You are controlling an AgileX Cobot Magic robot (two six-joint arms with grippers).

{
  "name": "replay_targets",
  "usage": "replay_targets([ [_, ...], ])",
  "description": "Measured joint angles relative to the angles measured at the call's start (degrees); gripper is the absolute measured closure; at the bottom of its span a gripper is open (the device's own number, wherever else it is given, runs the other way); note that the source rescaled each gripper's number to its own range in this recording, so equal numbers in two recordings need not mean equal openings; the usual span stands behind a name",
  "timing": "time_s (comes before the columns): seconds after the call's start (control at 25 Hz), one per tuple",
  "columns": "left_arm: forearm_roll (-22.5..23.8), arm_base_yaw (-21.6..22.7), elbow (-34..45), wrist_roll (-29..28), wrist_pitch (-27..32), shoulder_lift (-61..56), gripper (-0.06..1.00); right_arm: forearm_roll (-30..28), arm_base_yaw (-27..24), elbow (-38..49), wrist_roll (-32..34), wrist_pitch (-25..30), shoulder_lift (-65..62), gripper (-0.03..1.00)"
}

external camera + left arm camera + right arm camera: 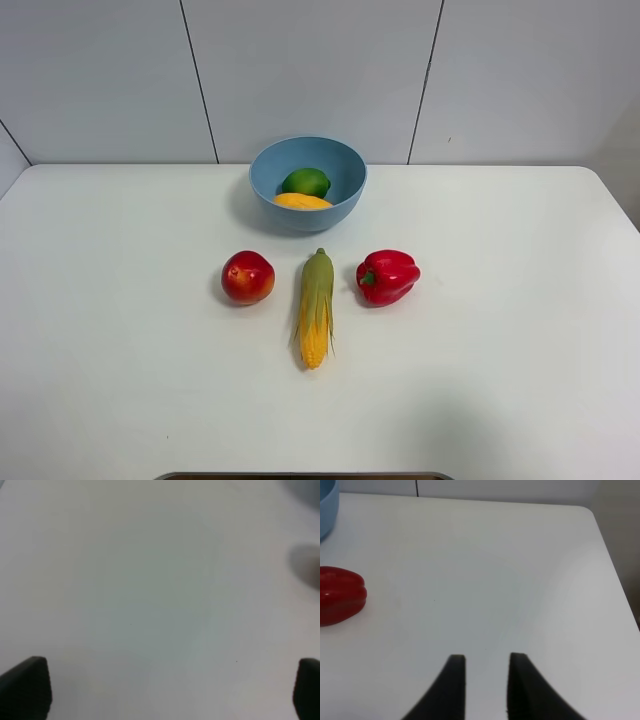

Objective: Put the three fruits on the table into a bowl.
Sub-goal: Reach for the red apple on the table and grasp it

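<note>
**Exterior high: two fruits in the bowl, apple on the table**

Saw the white table [120, 400] spanning the view beneath everything. Found the light blue bowl [268, 170] upright at its far middle. Caught the left gripper [169, 680] in the left wrist view with fingertips spread wide, nothing between them, bare table below. Caught the right gripper [486, 656] in the right wrist view with jaws nearly together, a slim gap left, gripping nothing, also over bare table. Noted the corn cob [316, 305] lying lengthwise in front of the bowl, apart from it. Found the mango [302, 201] inside the bowl against its near wall. Placed the bell pepper [387, 276] just right of the cob and the apple [248, 277] just left of it, both on the table, touching nothing. Found the small green fruit [306, 182] in the bowl too, behind the mango and touching it.
</note>
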Motion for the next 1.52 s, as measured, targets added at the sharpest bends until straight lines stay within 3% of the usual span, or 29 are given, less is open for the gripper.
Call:
replay_targets([
  [0.08,0.0,0.0,0.0,0.0,0.0,0.0,-0.02,0.0,0.0,0.0,0.0,0.0,0.0,0.91],
  [0.24,0.0,0.0,0.0,0.0,0.0,0.0,-0.02,-0.17,0.0,0.0,0.65,0.0,0.0,0.96],
  [1.52,0.0,0.0,0.0,0.0,0.0,0.0,-0.02,-0.17,0.0,0.0,0.81,0.05,0.0,0.97],
])
